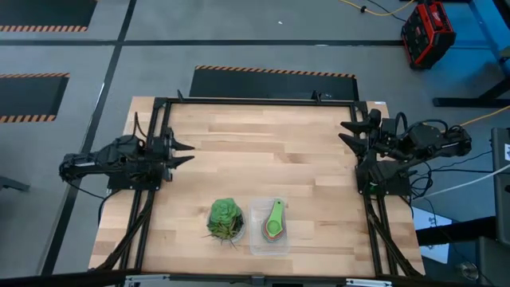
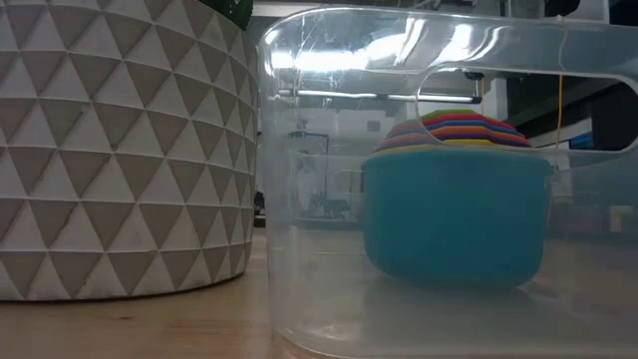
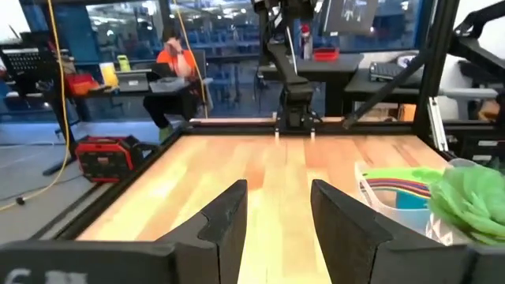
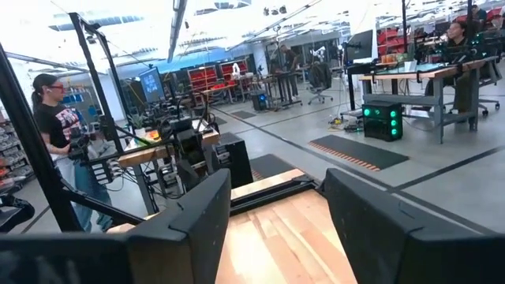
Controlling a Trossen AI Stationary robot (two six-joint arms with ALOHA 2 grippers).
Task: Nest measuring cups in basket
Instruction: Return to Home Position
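The measuring cups sit nested in one stack inside the clear basket near the table's near edge, green handle on top. In the low view the light blue cup is outermost, with coloured rims stacked inside it behind the basket wall. The left wrist view shows the stack in the tub. My left gripper is open at the table's left side. My right gripper is open at the right side. Both are well away from the basket.
A green leafy ball in a white patterned pot stands just left of the basket. The wooden table is bare between the arms. People show at desks in the room beyond.
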